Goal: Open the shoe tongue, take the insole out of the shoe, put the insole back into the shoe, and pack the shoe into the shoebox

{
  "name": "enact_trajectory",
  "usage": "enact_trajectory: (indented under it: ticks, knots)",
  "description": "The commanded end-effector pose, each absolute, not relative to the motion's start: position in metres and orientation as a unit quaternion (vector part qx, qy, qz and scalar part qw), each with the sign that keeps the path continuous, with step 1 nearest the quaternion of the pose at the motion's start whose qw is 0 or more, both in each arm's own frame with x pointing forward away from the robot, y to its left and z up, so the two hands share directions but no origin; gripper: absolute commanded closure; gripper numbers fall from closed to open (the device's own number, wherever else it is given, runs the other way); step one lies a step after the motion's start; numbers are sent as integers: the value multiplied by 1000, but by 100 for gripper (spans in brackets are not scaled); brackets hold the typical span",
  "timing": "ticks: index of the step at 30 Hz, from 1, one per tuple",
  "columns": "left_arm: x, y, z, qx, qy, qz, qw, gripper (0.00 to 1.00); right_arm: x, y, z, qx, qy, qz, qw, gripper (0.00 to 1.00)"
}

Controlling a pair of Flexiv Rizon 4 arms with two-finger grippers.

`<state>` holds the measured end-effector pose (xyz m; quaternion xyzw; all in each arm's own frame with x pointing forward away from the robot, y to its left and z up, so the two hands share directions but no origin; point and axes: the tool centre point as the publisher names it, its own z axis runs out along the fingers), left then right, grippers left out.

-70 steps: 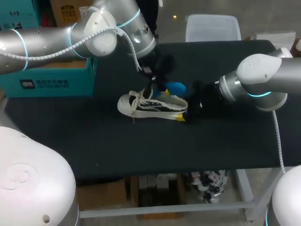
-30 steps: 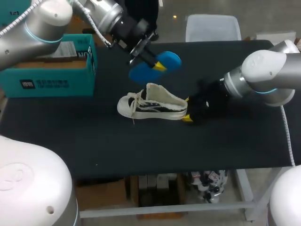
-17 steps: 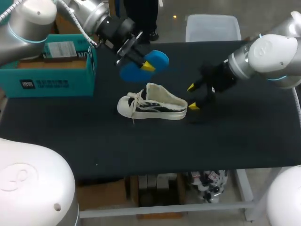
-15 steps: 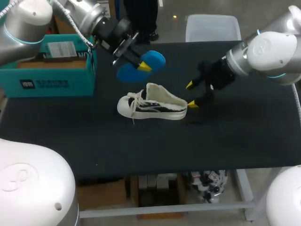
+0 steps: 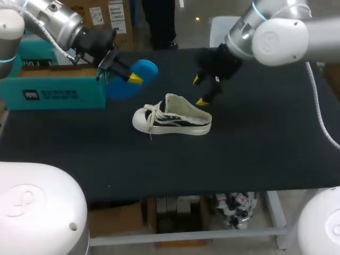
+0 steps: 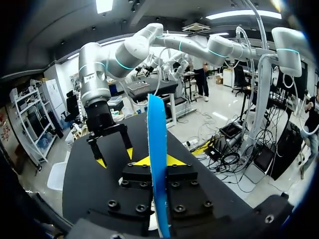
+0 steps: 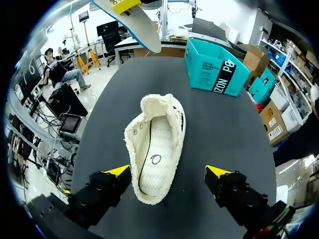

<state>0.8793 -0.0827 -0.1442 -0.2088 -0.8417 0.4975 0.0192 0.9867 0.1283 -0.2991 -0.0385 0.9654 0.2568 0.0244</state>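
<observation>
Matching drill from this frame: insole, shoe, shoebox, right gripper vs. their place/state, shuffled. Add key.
Things:
1. insole
2. shoe
3. shoebox
4. right gripper

Place or state:
A. open, hovering near the shoe's heel
B. teal, at the left side of the table
C. white, resting on its sole in the middle of the table
D. blue, clamped in the left gripper, off the table

Pairs: 1-D, 2-C, 3-B, 4-A
</observation>
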Motion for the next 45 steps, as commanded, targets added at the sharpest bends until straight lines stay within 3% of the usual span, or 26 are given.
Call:
enact_trajectory:
  ticks: [1, 12, 33, 36, 38, 39, 45]
  knots:
    - [868, -67, -141, -172, -848, 500, -33, 100, 999, 146, -298, -39, 988, 151, 11, 0]
    - [866, -31, -150, -120, -864, 485, -60, 100, 1010, 170, -307, -9, 998, 67, 11, 0]
    - [871, 1, -176, -80, -876, 470, -69, 100, 1001, 191, -340, 20, 999, 34, 1, 0]
    - [871, 5, -177, -78, -876, 471, -69, 100, 1001, 192, -343, 27, 999, 30, 3, 15]
    - [872, 7, -178, -76, -876, 471, -68, 100, 1001, 193, -346, 33, 999, 27, 6, 78]
    - [872, 8, -179, -75, -876, 471, -68, 100, 1000, 192, -348, 41, 999, 19, 8, 100]
    - [873, 10, -181, -74, -877, 470, -65, 100, 998, 191, -354, 65, 998, -4, 13, 100]
